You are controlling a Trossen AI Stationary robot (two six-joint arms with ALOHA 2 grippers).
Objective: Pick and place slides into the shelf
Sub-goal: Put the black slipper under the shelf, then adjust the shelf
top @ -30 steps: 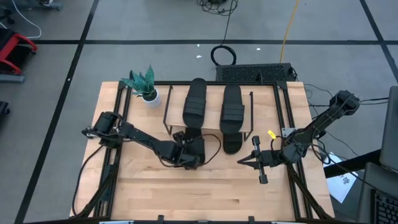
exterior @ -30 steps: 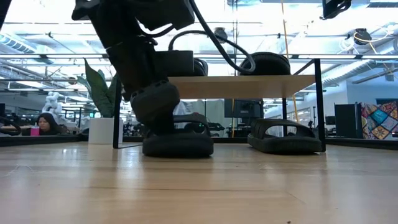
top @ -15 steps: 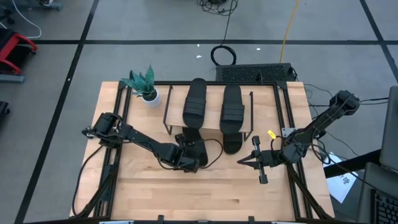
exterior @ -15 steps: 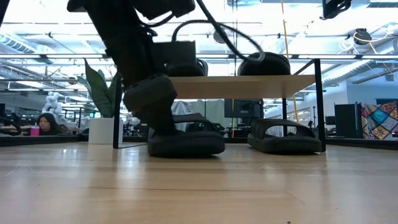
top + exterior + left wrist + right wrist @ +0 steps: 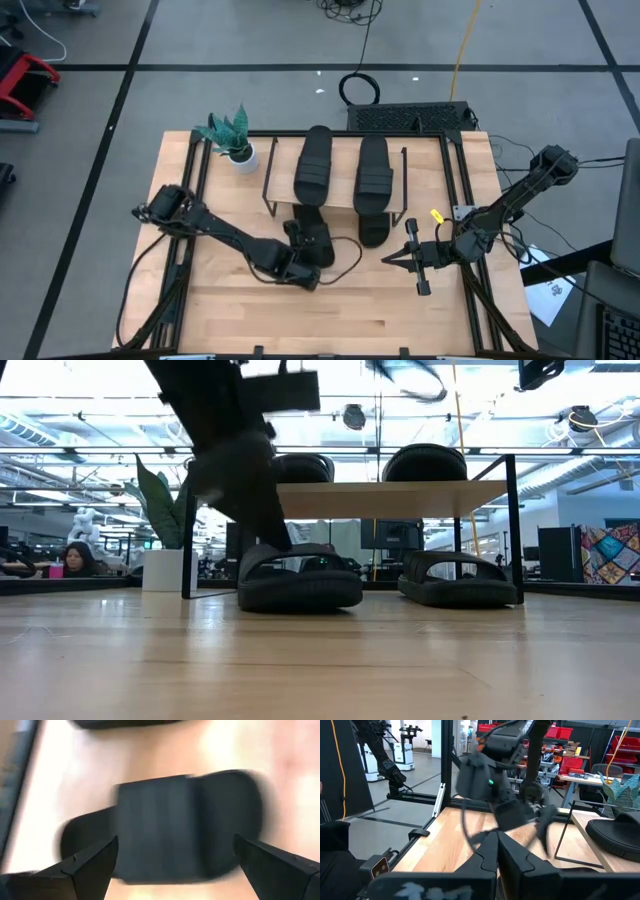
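Slides occupy two levels at the far middle of the wooden table [image 5: 230, 300]. Two black slides lie side by side on top of the shelf [image 5: 340, 210]: the left top slide [image 5: 314, 165] and the right top slide [image 5: 373, 175], both pointing toward the far edge. In the low view the shelf's light-wood board [image 5: 390, 499] sits on thin black wire legs, with the rounded ends of those two showing above it.

Beneath the board, the lower right slide [image 5: 458, 581] rests flat on the tabletop, its near end poking out from under the shelf in the high view [image 5: 372, 231]. The lower left slide [image 5: 313, 236] lies on the table with its near part out in front of the shelf; in the low view [image 5: 299, 576] it sits flat on the wood.

Just above and near that slide hangs the left gripper [image 5: 302, 262], its fingers spread wide and holding nothing; the left wrist view shows the slide's wide strap [image 5: 160, 825] between and beyond the two parted fingertips [image 5: 87, 865].

At the near right of the table waits the right gripper [image 5: 395, 257], fingers pressed together and empty. A potted plant [image 5: 232, 135] stands at the far left, beside the shelf.
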